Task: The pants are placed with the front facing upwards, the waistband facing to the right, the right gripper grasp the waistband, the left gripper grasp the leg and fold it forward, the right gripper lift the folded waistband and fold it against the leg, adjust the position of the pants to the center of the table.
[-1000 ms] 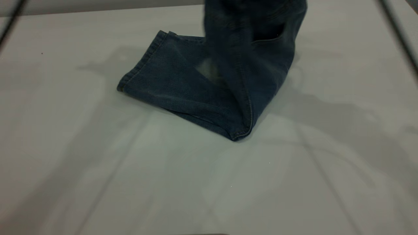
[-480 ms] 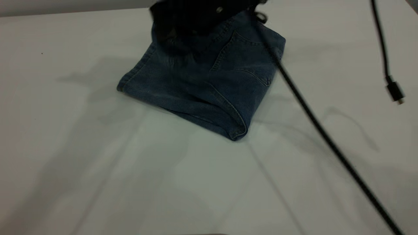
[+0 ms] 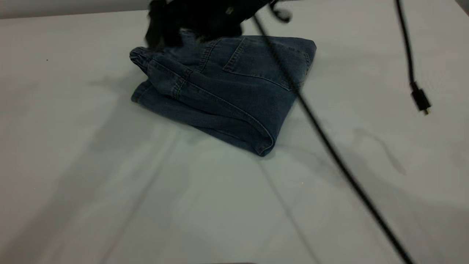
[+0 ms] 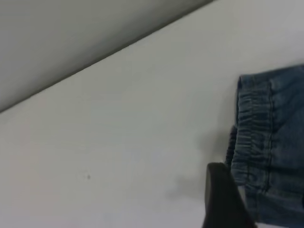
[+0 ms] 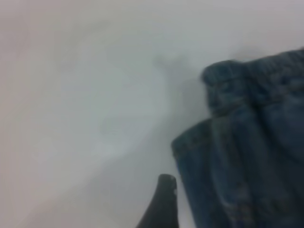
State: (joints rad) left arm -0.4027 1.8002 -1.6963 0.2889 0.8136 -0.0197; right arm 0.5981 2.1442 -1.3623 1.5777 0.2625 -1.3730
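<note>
The pants (image 3: 227,91) lie folded on the table (image 3: 110,183), back pocket (image 3: 263,62) up. The waistband (image 3: 146,60) rests on top at the left end, above the leg hem (image 3: 136,96). A black, blurred gripper, which I take for my right gripper (image 3: 172,29), hangs at the top edge just over the waistband end. The right wrist view shows the waistband (image 5: 237,80) stacked over the hem (image 5: 190,142), with part of that gripper (image 5: 164,204) beside the denim. Part of my left gripper (image 4: 223,204) sits close to the ruched waistband (image 4: 251,137).
A black braided cable (image 3: 329,146) runs diagonally from the gripper across the pants' right side to the lower right. A second thin cable ends in a hanging plug (image 3: 420,101) at the right. The table's far edge (image 4: 118,52) shows beyond the waistband.
The lifted waistband half came down and was laid leftward over the legs. The black gripper moved left along the top edge, and the cables swung left with it.
</note>
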